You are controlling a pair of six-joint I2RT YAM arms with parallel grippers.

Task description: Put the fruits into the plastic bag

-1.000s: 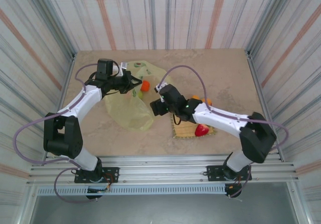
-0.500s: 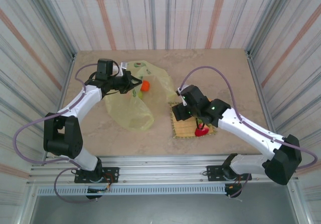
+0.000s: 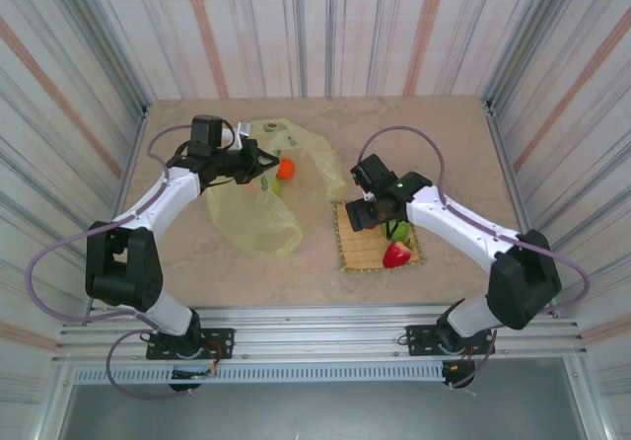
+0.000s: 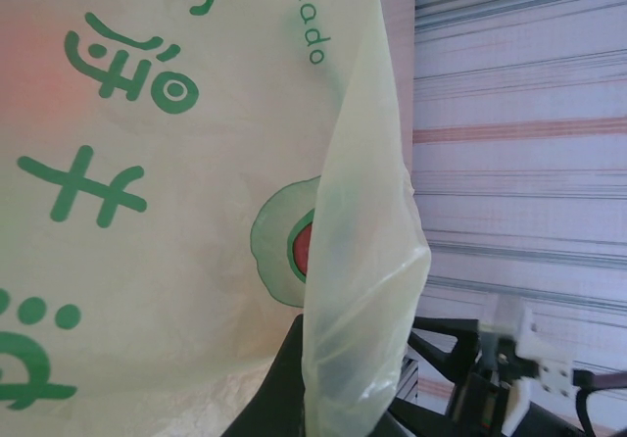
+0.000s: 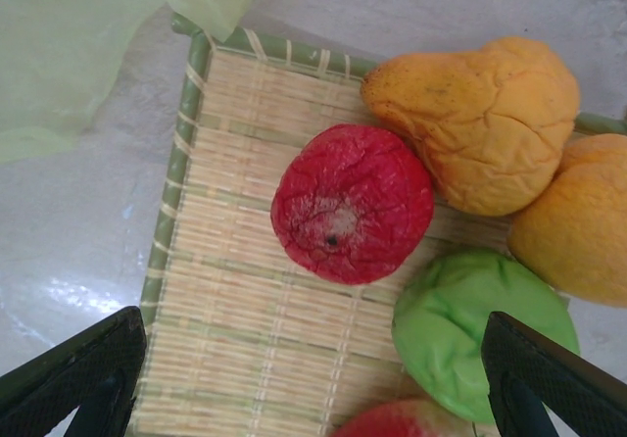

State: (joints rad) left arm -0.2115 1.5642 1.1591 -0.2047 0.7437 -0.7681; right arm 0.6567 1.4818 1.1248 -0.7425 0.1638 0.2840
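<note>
Right gripper [image 5: 309, 373] has swung back from the bag, spread wide above the square woven straw mat [image 5: 225, 290].
Wrinkled red toy apple [image 5: 351, 202] centred below: likely next pick. Left gripper [image 3: 258, 161] pinches translucent yellow-green plastic bag [image 3: 251, 218], upper left.

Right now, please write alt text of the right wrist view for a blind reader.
A red apple lies on a woven straw mat, ahead of the open right pincer. To its right lie a yellow-orange pear-shaped fruit, an orange fruit and a green fruit; the plastic bag shows top left.
</note>
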